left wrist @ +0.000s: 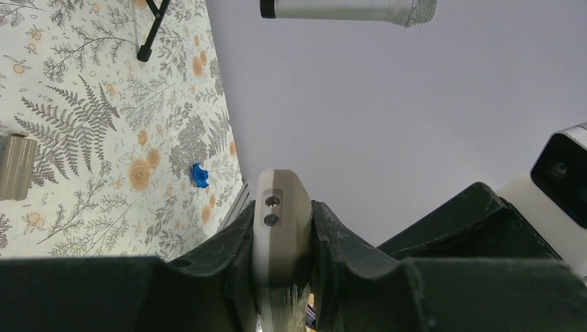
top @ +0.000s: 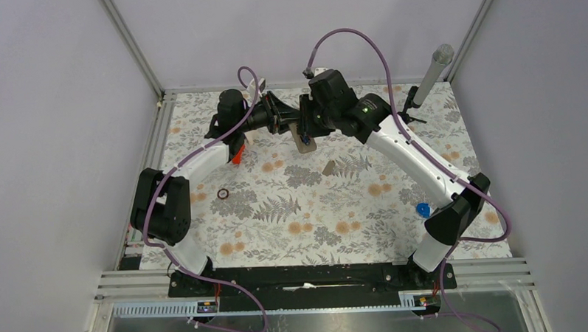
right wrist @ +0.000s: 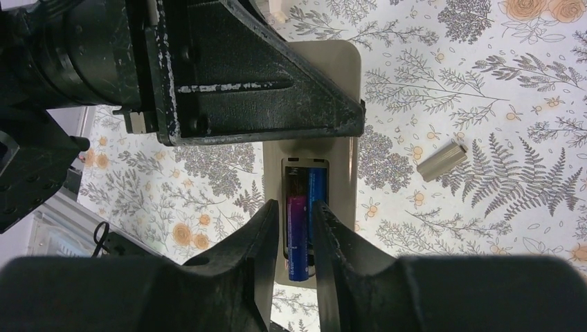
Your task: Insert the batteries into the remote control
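Item: remote control (right wrist: 344,173), slim rectangular handset with a grey-tan plastic back. It is held clear of the table, back upward, with the battery recess uncovered.

Left gripper (left wrist: 282,232): black jaws pressed against the front and back faces of the remote control, pinching it through its thickness. The handset's rounded end stands up between them.

Batteries (right wrist: 318,200): two small blue cylinders lying side by side, lengthwise in the recess. The one on the left of the right wrist view sits slightly nearer the camera end.

Right gripper (right wrist: 296,228): black fingers drawn close together, straddling that left battery. Whether they actually clamp it cannot be told from this angle.

Table (right wrist: 484,83): covered with a fern-and-flower print.

Cover piece (right wrist: 443,160): small, flat, grey-tan, lying on the print well apart from the remote control.

Blue lumpy object (left wrist: 200,175): bright blue, near the table's edge.
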`<state>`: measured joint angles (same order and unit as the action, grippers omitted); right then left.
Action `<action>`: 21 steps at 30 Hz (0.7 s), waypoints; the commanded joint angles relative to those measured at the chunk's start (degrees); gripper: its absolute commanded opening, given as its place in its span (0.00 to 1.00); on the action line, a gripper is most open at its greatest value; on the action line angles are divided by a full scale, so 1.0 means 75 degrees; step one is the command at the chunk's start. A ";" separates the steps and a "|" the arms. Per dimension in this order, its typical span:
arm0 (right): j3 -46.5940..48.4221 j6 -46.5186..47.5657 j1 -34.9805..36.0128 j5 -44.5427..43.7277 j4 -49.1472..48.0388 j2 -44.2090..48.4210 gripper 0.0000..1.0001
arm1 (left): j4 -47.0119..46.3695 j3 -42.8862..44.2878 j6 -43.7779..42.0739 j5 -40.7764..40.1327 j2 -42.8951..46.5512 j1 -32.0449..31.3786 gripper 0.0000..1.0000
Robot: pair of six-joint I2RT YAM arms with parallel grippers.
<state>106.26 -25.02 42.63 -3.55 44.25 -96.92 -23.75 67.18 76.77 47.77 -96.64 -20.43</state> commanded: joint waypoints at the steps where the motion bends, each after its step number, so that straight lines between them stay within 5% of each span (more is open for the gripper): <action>1: 0.0416 -0.0187 -0.0126 0.0113 -0.0232 -0.0081 0.32 | -0.0595 0.0227 0.0193 -0.0003 0.0063 -0.0007 0.00; 9: 0.0668 -0.0512 -0.0355 0.0437 -0.0306 0.0249 0.41 | -0.0778 0.0224 0.0453 -0.0083 0.0081 0.0067 0.00; 17: 0.0252 -0.0846 -0.0422 0.0682 -0.0882 0.1217 0.64 | -0.1818 -0.0137 0.2406 -0.0623 0.0416 0.0132 0.00; 21: -0.0686 -0.1017 -0.0474 0.0250 -0.1848 0.1952 0.67 | -0.2507 -0.0597 0.3801 -0.1115 0.0627 0.0123 0.00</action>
<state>105.49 -30.57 39.72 0.95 38.89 -89.10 -32.32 65.19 92.97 43.88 -96.29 -19.75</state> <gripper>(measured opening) 0.652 0.281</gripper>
